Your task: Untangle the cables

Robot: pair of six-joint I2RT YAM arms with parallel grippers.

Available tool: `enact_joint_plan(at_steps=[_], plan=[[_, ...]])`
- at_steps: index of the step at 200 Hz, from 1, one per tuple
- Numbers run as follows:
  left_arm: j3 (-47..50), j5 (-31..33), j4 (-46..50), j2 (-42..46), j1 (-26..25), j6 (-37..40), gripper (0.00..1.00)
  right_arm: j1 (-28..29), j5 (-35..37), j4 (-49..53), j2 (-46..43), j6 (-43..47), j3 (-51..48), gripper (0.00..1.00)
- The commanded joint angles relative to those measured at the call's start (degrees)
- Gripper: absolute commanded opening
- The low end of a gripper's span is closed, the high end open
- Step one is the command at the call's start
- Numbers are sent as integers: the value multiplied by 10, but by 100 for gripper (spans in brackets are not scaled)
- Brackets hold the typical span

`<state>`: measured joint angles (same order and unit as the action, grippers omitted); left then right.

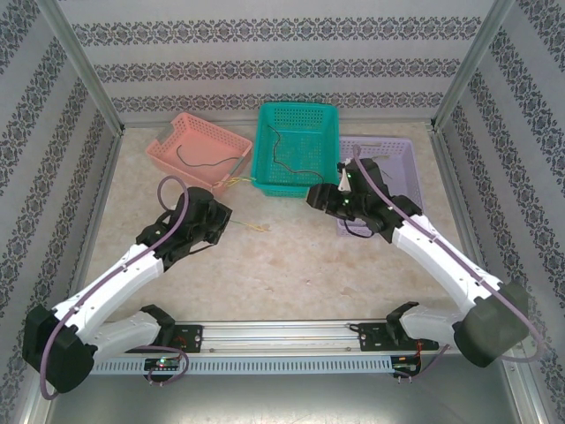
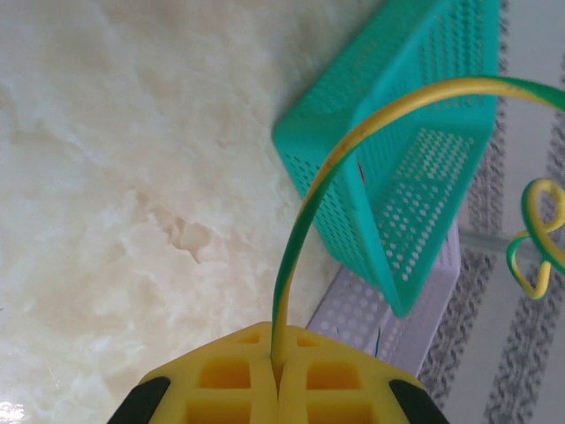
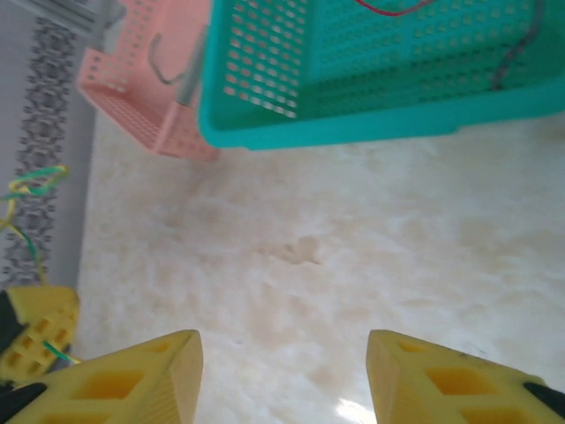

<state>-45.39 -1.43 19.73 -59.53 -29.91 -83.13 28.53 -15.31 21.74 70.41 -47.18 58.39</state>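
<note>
- Yellow fingers (image 2: 221, 380) of the left gripper (image 2: 276, 360), blocky plastic with square hollows, are pressed tight together on a yellow-green wire (image 2: 305, 230). Their lower part is cut off by the bottom of the left wrist view.
- That wire is thin and smooth. It arches up from the pinch and runs out at the right of that view.
- A curled loop (image 2: 534, 234) in the same two colours hangs beside it. I cannot tell whether it is part of the same wire.
- From above, the pinched wire shows as a faint yellow line over the left middle of the tabletop (image 1: 291, 265), too fine to follow to its end.
- On the right gripper (image 3: 282, 371) the fingers stand moderately apart over bare tabletop with nothing between them. Their tips show, and the rest is cut off.
- The tabletop is pale, cream and marbled, with a slight gloss.
- Three plastic baskets with perforated walls sit along the far edge: a pink basket (image 1: 199, 132) toward the left, a teal basket (image 1: 296, 119) in the middle, and a lilac basket (image 1: 402, 159) toward the right, partly hidden by the right arm.
- A dark wire (image 1: 199, 159) curves inside the pink basket.
- Another thin wire (image 1: 279, 152) lies in the teal basket, its colour hard to make out.
- A red wire (image 3: 388, 11) also lies in the teal basket, cut off at the top of the right wrist view.
- Fine yellow strands (image 1: 231, 182) hang in the air, seen from above between the near corners of the pink and teal baskets. They are too small to tell apart.
</note>
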Motion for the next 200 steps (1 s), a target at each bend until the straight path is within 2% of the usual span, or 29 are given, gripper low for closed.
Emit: enact_joint_plan(at_steps=[1, 24, 45, 63, 84, 118, 172, 200], plan=[[-10, -49, -42, -2, 2, 108, 0, 19, -7, -114, 28, -175, 41, 58], [-23, -64, -79, -16, 2, 159, 0, 32, -23, -208, 70, -337, 51, 57], [-19, -72, -125, -28, 2, 181, 0, 56, -16, -211, 86, -433, 72, 56], [-21, -89, -162, -46, 2, 184, 0, 74, -1, -214, 81, -511, 52, 56], [-27, -111, -179, -62, 1, 192, 0, 80, 15, -263, 77, -574, 10, 56], [-29, -125, -185, -65, 1, 197, 0, 79, 41, -292, 73, -626, -27, 53], [-38, -170, -204, -78, 1, 209, 0, 53, 55, -328, 95, -611, -25, 32], [-38, -193, -200, -78, 1, 224, 0, 38, 62, -356, 102, -593, -21, 7]])
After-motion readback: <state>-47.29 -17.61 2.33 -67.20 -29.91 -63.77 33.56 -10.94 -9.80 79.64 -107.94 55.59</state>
